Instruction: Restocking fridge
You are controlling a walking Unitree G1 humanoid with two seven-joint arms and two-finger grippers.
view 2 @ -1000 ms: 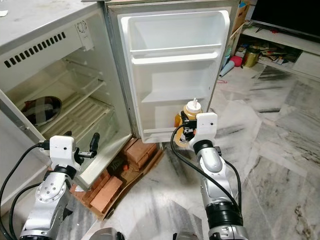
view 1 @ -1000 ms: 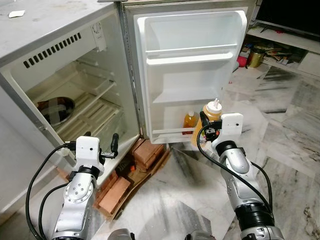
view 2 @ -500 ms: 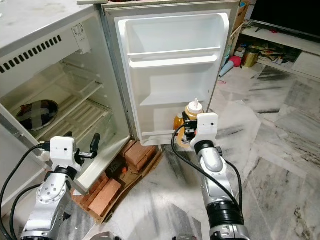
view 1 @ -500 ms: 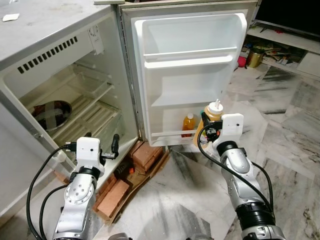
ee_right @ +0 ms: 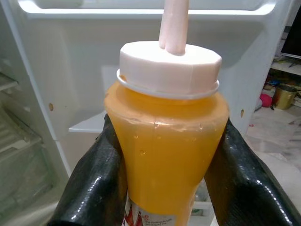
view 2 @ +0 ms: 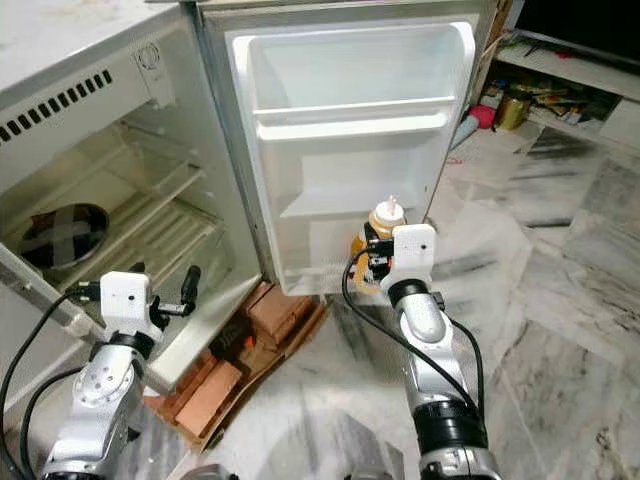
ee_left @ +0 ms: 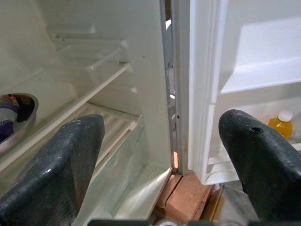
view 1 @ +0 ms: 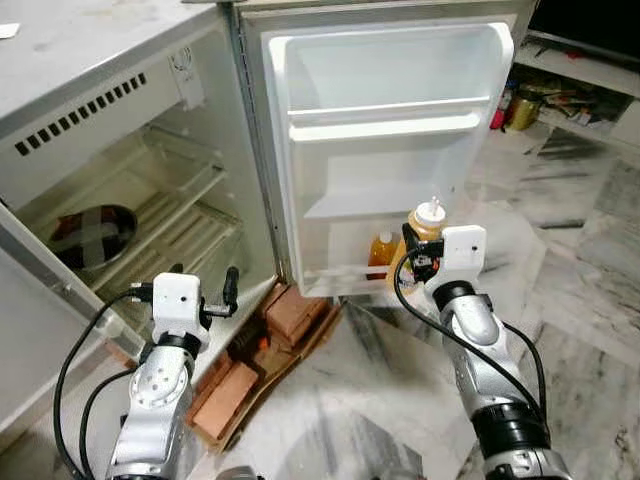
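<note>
Right gripper (view 1: 420, 252) clamped on yellow squeeze bottle (ee_right: 167, 141), held upright and level with lowest door shelf (view 1: 335, 268) for insertion beside small orange bottle (view 1: 381, 249). Left gripper (ee_left: 160, 155) spread wide, unloaded, facing open fridge (view 1: 130, 150), kept away from the door.

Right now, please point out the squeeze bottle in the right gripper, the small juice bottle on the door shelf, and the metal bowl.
squeeze bottle (ee_right: 165, 155), right wrist view, orange body
small juice bottle (view 1: 380, 250), left eye view, orange body
metal bowl (view 1: 92, 232), left eye view, inner side
</note>
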